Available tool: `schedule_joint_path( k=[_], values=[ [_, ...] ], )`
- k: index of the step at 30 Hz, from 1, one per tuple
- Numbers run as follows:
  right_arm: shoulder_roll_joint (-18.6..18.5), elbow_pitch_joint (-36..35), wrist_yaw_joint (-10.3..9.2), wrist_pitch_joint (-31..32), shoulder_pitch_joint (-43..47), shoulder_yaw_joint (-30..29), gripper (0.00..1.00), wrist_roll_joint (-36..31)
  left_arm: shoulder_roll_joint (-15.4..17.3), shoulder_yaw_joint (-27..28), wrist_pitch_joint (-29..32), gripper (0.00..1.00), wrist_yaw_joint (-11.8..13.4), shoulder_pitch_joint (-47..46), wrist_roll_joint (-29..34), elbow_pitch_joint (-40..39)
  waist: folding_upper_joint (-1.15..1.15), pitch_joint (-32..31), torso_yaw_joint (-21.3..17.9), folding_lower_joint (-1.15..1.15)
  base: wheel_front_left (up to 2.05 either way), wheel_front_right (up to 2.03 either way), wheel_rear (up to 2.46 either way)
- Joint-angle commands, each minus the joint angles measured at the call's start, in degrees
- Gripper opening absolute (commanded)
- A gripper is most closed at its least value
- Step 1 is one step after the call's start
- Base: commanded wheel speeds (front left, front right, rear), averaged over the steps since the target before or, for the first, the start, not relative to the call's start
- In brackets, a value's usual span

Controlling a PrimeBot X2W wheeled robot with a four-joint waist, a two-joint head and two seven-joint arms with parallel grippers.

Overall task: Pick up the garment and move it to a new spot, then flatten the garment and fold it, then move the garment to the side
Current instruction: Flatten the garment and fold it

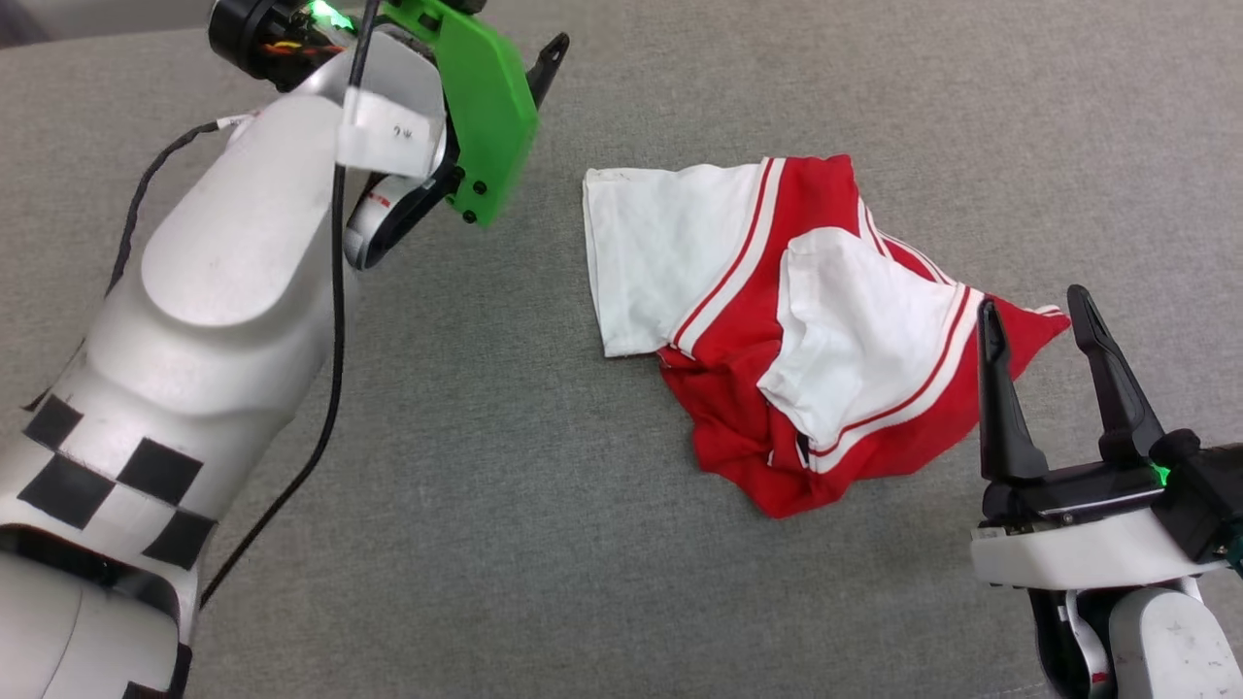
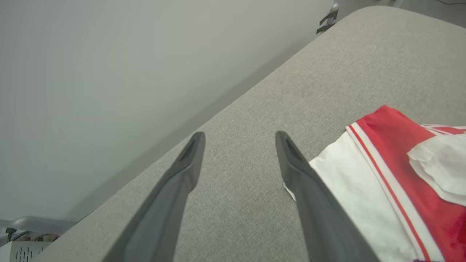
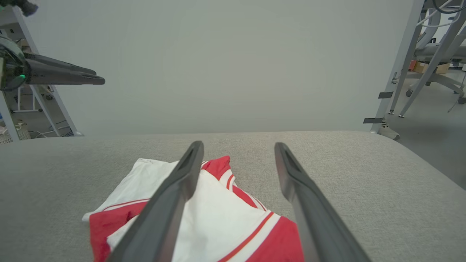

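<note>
My left forearm is a glossy white shell with black checker squares low on it and a thin black cable running along it. At its wrist sits a bright green plastic bracket with black screws. My left gripper and right gripper each have two long, dark grey, tapering fingers, grooved near the tips. The right one's fingers rise from a black base on a white wrist shell, where a small green light glows.

Nothing here reads clearly; the small dark marks on the white tag are too tiny to make out.
</note>
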Motion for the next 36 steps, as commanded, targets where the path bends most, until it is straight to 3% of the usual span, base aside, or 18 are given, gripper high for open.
schedule_joint_path(
  k=[1, 9, 16, 25, 27, 31, 36],
  values=[
    [-0.07, -0.33, -0.04, -0.12, -1.18, 0.12, 1.00, 0.17, 0.26, -1.65, 2.45, 1.00, -0.16, -2.16, -2.51, 0.28, 0.00, 3.25, -3.06, -0.01, 0.00, 0.00, 0.00],
    [-0.07, -0.65, -0.04, -0.12, -3.78, 0.84, 1.00, 0.97, 1.14, -15.81, 17.70, 1.00, -0.16, -9.76, -14.20, 1.93, 0.00, 7.15, -5.46, -0.01, 0.00, 0.00, 0.00],
    [-0.07, -0.70, -0.04, -0.12, -5.54, 1.69, 1.00, 2.17, 1.43, -28.11, 22.45, 1.00, -0.16, -13.59, -17.27, 5.06, 0.00, 10.40, -7.20, -0.01, 0.00, 0.00, 0.00],
    [-0.07, -0.35, -0.04, -0.12, -5.96, 2.02, 1.00, 3.11, 3.66, -30.75, 30.39, 1.00, -0.16, -8.56, -12.96, 2.56, 0.00, 11.18, -8.07, -0.01, 0.00, 0.00, 0.00],
    [-0.07, -0.32, -0.04, -0.12, -6.06, 1.82, 1.00, 3.06, 4.57, -30.76, 31.20, 0.00, -0.16, -7.46, -12.48, 1.31, 0.00, 11.20, -7.89, -0.01, 0.00, 0.00, 0.00],
    [-0.07, -0.36, -0.04, -0.12, -6.41, 1.72, 1.00, 2.70, 5.53, -30.77, 29.80, 0.00, -0.16, -7.04, -12.02, -0.51, 0.00, 10.93, -7.07, -0.01, 0.00, 0.00, 0.00],
    [-0.07, -0.06, -0.04, -0.12, -5.81, 1.22, 1.00, 1.89, 6.18, -30.78, 18.81, 0.00, -0.16, -8.17, -13.66, -1.57, 0.00, 8.48, -5.35, -0.01, 0.00, 0.00, 0.00]
  ],
)
